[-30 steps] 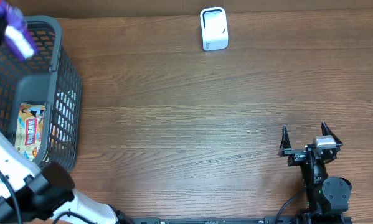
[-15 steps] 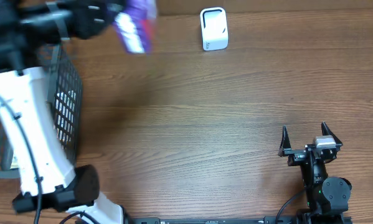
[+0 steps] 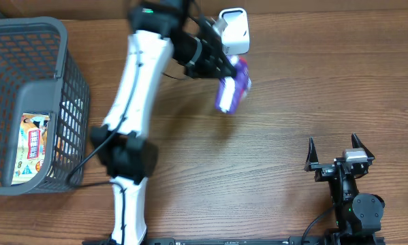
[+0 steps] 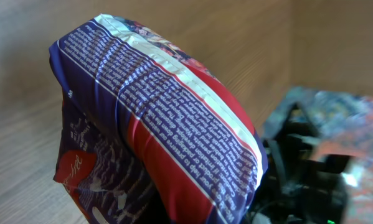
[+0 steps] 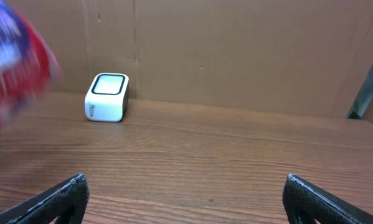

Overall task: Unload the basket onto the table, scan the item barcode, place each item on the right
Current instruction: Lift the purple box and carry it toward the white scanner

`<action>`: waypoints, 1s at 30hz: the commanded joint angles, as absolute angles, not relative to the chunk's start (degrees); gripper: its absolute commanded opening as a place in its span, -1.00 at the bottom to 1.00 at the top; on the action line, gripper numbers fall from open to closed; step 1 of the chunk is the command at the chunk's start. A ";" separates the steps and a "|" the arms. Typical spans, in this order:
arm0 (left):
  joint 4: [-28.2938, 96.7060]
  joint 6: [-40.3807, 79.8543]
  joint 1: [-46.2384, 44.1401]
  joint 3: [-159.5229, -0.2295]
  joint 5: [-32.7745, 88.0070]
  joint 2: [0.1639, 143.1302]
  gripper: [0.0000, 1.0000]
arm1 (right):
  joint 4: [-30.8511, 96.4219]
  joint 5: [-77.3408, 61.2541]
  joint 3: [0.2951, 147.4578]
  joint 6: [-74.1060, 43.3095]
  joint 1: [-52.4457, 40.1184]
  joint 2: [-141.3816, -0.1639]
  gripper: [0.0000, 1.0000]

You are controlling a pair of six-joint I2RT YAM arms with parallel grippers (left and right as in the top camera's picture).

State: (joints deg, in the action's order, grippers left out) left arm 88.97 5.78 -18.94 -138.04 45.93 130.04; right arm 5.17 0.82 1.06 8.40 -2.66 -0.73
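Left gripper [image 3: 216, 67], clamped on a purple snack bag [image 3: 232, 90] with the white scanner [image 3: 235, 28] just beyond it, may miss the scan if the barcode faces away; right gripper [image 3: 333, 148] rests spread wide, empty.

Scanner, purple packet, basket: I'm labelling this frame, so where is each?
white scanner [image 3: 235, 28], overhead view, on its top face.
purple packet [image 3: 232, 87], overhead view, on the middle of the wrapper.
grey basket [image 3: 73, 116], overhead view, on its right mesh wall.

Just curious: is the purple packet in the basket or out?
Out. The left jaws hold the purple packet near the white scanner, away from the basket.
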 commanded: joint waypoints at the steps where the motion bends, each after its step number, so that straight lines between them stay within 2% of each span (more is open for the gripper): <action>1: 90.06 4.67 -21.54 -138.34 42.52 134.10 -0.92 | 4.82 0.80 0.45 8.62 -2.57 -0.16 1.00; 5: 91.55 4.73 -22.85 -138.34 32.01 137.29 -0.89 | 4.82 0.80 0.45 8.62 -2.57 -0.16 1.00; 10: 93.71 5.21 -22.94 -138.45 23.51 137.23 -0.48 | 4.82 0.80 0.45 8.62 -2.57 -0.16 1.00; 11: 93.89 5.19 -22.79 -138.72 23.31 137.12 -0.30 | 4.80 0.80 0.45 8.62 -2.57 -0.16 1.00; 14: 94.28 5.82 -22.39 -140.31 23.29 137.12 -0.19 | 4.82 0.80 0.45 8.62 -2.57 -0.16 1.00; 20: 95.88 6.48 -21.26 -146.23 22.68 137.12 -0.19 | 4.82 0.80 0.45 8.62 -2.57 -0.16 1.00; 26: 96.27 10.35 -21.10 -150.28 18.52 137.14 -0.36 | 4.82 0.80 0.45 8.62 -2.57 -0.16 1.00; 28: 96.36 10.37 -21.61 -150.15 16.10 137.53 -0.52 | 4.80 0.80 0.45 8.62 -2.57 -0.16 1.00; 30: 96.60 10.35 -22.04 -149.71 15.92 137.73 -0.53 | 4.82 0.80 0.45 8.62 -2.57 -0.16 1.00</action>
State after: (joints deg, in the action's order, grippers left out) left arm 96.27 9.13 -21.34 -149.10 18.92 137.91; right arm 5.17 0.82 1.06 8.40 -2.66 -0.73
